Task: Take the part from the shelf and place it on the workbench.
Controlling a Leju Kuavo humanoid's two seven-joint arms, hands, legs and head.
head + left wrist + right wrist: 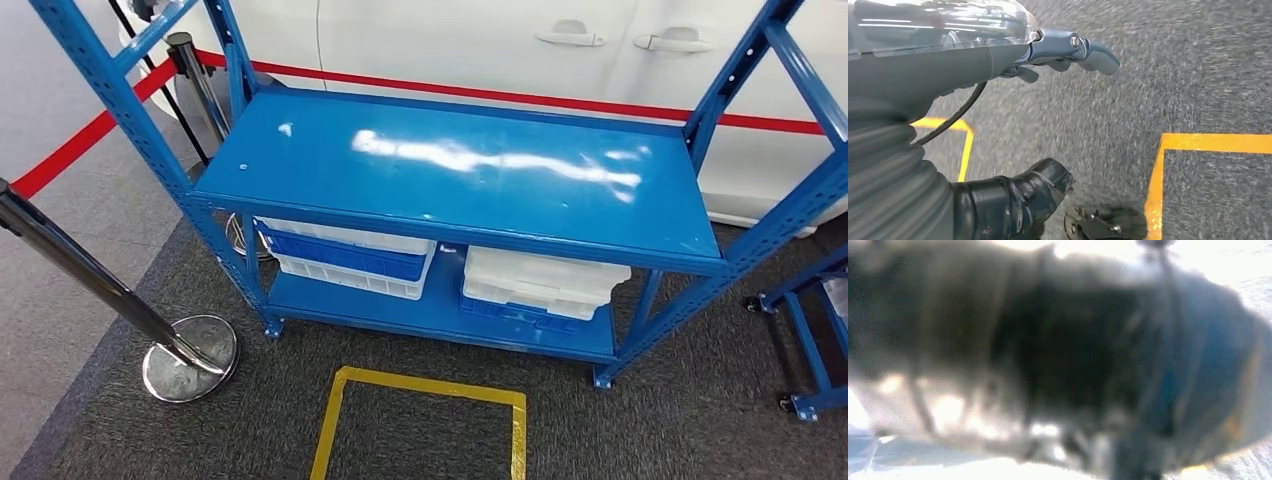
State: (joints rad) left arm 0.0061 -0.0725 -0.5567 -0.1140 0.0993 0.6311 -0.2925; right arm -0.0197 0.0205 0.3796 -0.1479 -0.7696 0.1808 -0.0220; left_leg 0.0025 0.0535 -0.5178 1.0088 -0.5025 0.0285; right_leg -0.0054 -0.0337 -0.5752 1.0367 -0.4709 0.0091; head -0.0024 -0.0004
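Grey carpet floor (650, 430) under a blue shelf (450, 170), white and blue bins (350, 258) on its lower level, yellow tape square (425, 420) just before it, left robot hand (1068, 52) empty with fingers loosely apart, right robot hand too blurred to tell, part unidentifiable.

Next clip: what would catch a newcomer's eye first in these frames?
The blue metal shelf dominates the head view, its glossy top board bare and glaring with reflected light. Beneath it, on the lower board, sit stacked white and blue bins and white bins. On the grey carpet just in front is a yellow taped square, with a chrome stanchion base off to the left.
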